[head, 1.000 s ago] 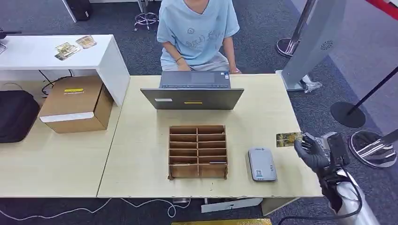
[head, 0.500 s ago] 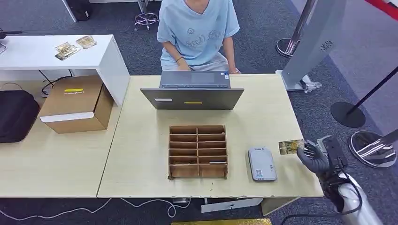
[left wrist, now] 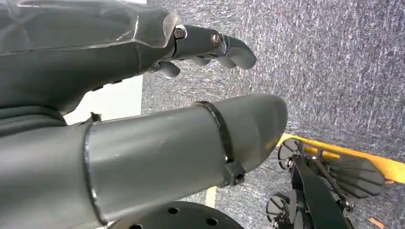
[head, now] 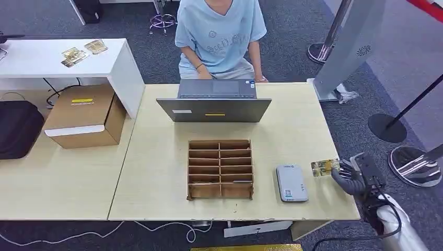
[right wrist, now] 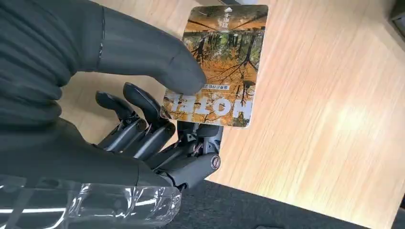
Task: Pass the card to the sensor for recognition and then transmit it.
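My right hand hovers at the table's right edge and pinches a card printed with an autumn forest picture. The right wrist view shows the thumb pressing the card against the fingers over the wooden tabletop. The grey card sensor lies flat on the table just left of the card, beside the wooden slotted organizer. My left hand hangs over the carpet floor with its fingers loosely curled and nothing in them.
A person in a light blue shirt sits behind an open laptop at the table's far side. A cardboard box and black bag sit on the left table. Stanchion bases stand right.
My right hand has lowered and drawn slightly toward the table's front edge, carrying the card with it. The card now sits just right of the sensor.
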